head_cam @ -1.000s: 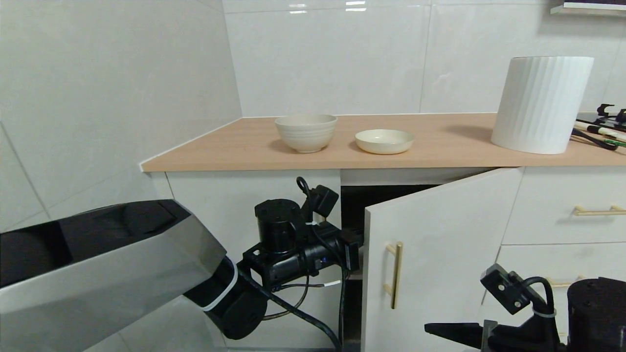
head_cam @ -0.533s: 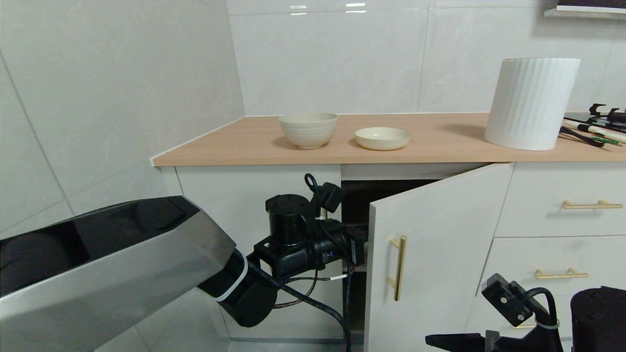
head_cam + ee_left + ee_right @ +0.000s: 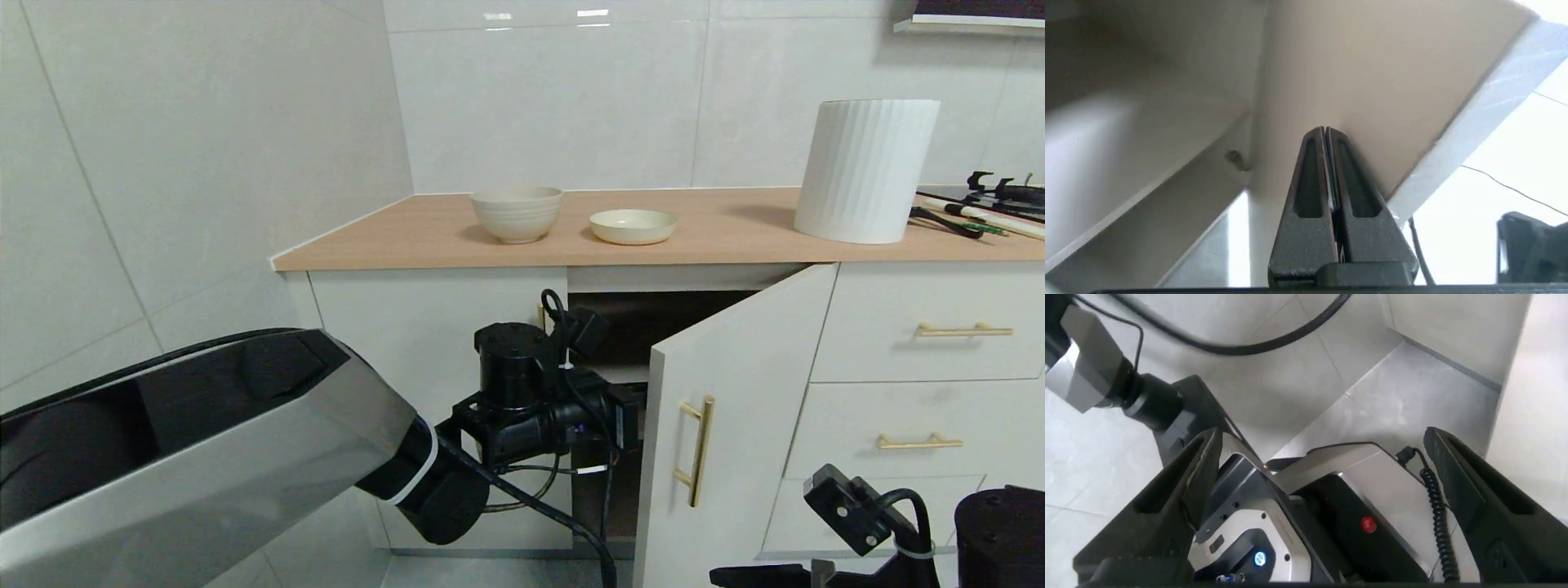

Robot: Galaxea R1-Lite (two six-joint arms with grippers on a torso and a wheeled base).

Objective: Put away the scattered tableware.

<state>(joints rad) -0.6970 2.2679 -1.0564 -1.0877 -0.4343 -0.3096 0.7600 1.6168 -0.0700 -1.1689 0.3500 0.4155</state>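
On the counter [image 3: 735, 233] the bowl [image 3: 516, 214] sits near 12 o'clock with the shallow dish [image 3: 633, 226] just beside it at its 3 o'clock, both upright and apart from each other. A white ribbed canister [image 3: 865, 170] stands well off toward 2 o'clock, with loose utensils [image 3: 976, 216] past it at the counter's far end. Below the dish the cabinet door [image 3: 735, 425] is swung partway out, its brass handle [image 3: 695, 451] facing the robot. The left arm [image 3: 531, 408] reaches to the door's free edge near 6 o'clock, probably to open the space where the tableware will go. The right tool [image 3: 767, 573] waits low at 5 o'clock, clear of the door's swing. At the left wrist, the left tool [image 3: 1325, 131] has its two fingers pressed flat together with nothing between them. Its tip rests against what appears to be the door's inner face, beside a shelf [image 3: 1143, 171] inside the cabinet, a stance suited to pushing rather than gripping. At the right wrist, the right tool's fingers [image 3: 1184, 486] are spread wide and hold nothing, hanging over the tiled floor [image 3: 1421, 384]. It looks ready to take the bowl or dish once the cabinet is open.
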